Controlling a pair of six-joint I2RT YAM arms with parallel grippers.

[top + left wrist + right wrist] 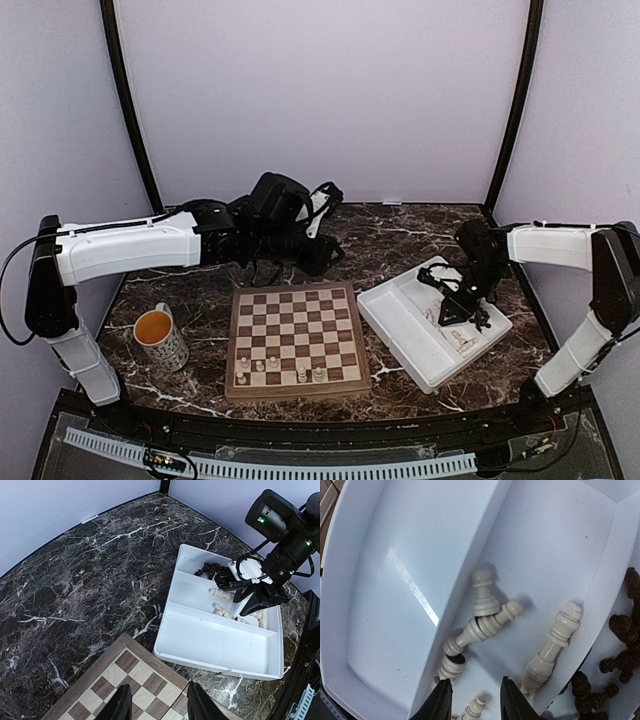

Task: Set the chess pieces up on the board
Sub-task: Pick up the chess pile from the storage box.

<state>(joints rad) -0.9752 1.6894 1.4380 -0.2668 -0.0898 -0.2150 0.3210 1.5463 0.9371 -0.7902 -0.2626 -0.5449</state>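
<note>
Under the right hand point(474, 700), cream pieces point(482, 625), perhaps five, unclear from overhead.

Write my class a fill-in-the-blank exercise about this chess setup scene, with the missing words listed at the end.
1. The right gripper hangs over the white tray compartment whose chess pieces are ____ (pale or dark).
2. In the top view, the mug stands to the ____ of the board.
3. The standing pieces on the board sit along its ____ edge, closest to the robot.
4. The tray's largest compartment is ____.

Missing words: pale; left; near; empty.
</note>
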